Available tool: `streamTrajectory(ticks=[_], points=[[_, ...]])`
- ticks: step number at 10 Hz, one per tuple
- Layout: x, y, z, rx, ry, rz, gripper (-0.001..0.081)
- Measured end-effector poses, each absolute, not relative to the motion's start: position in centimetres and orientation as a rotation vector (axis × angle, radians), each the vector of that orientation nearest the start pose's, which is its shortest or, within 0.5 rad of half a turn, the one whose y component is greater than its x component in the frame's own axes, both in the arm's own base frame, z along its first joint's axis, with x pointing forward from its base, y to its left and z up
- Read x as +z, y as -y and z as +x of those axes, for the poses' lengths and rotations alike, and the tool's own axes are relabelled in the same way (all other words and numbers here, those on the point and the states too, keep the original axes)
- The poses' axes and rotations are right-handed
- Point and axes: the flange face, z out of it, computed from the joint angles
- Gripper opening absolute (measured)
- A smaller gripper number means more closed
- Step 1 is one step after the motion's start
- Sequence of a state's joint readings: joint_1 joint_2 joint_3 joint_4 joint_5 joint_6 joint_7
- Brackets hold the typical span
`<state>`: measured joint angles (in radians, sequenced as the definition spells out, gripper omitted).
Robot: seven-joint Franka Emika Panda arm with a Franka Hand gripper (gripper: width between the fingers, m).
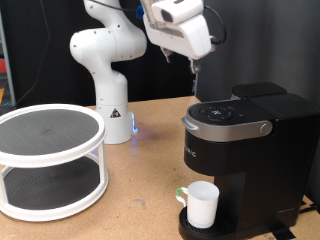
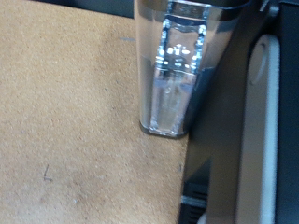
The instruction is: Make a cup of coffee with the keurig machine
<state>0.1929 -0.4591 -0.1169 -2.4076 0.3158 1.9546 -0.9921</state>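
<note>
Its fingers are spread, and the gripper (image 1: 196, 68) hangs empty above the matte black keurig machine (image 1: 240, 150), lid down, while the plain white ceramic cup (image 1: 202, 204) already sits on its drip tray.

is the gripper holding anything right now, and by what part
Nothing shows between the fingers. The gripper hangs above the keurig machine, behind its lid, while the cup sits on the drip tray untouched.
</note>
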Motion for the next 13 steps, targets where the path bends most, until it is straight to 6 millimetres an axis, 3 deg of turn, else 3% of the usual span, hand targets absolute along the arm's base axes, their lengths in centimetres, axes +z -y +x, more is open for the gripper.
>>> streamTrajectory(ticks=[6, 13], points=[[52.8, -7.9, 45.6, -0.282, 1.219, -2.611, 0.0808], [54.3, -8.5, 48.7, -0.31, 1.218, -2.619, 0.0808]])
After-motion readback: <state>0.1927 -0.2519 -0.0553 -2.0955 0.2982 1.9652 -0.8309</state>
